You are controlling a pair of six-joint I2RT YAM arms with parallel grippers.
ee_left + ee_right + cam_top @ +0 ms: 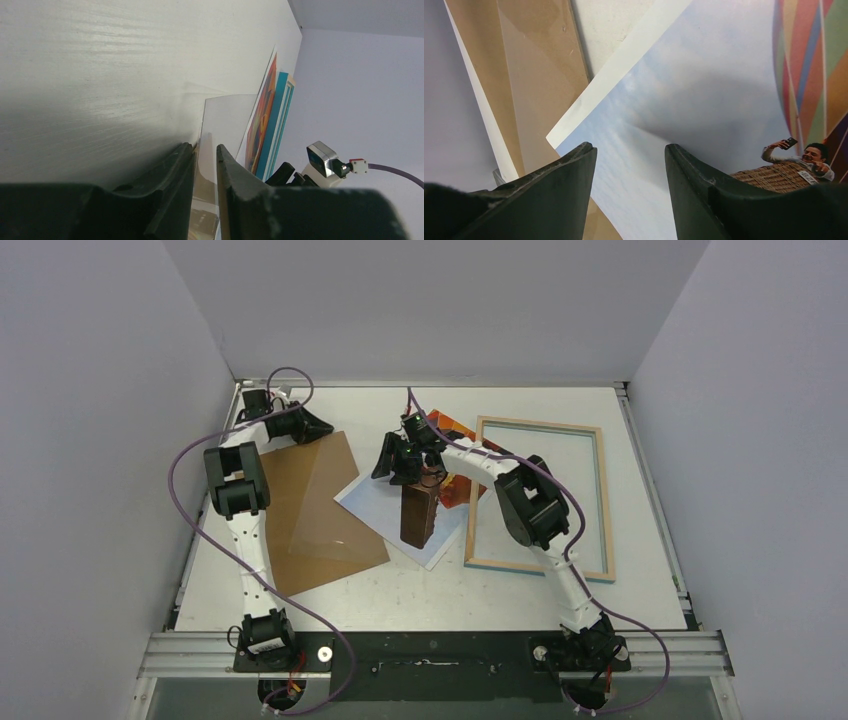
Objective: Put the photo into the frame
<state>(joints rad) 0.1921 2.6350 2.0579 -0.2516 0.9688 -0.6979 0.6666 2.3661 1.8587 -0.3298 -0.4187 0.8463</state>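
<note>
Insertion not yet made, by my judgement. The photo (372,502) lay flat on the bench (430,590) at mid-scene, mostly left of the frame (540,424), which held no print. My right tool (629,146) hovered over the photo, jaws apart, holding nothing. My left tool (204,145) straddled a clear sheet (225,120) at far left, jaws narrow. I could not tell whether it pinched.

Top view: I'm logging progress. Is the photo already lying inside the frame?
No, the photo lies mostly left of the frame, whose opening shows bare table but for a corner of the photo.
</note>
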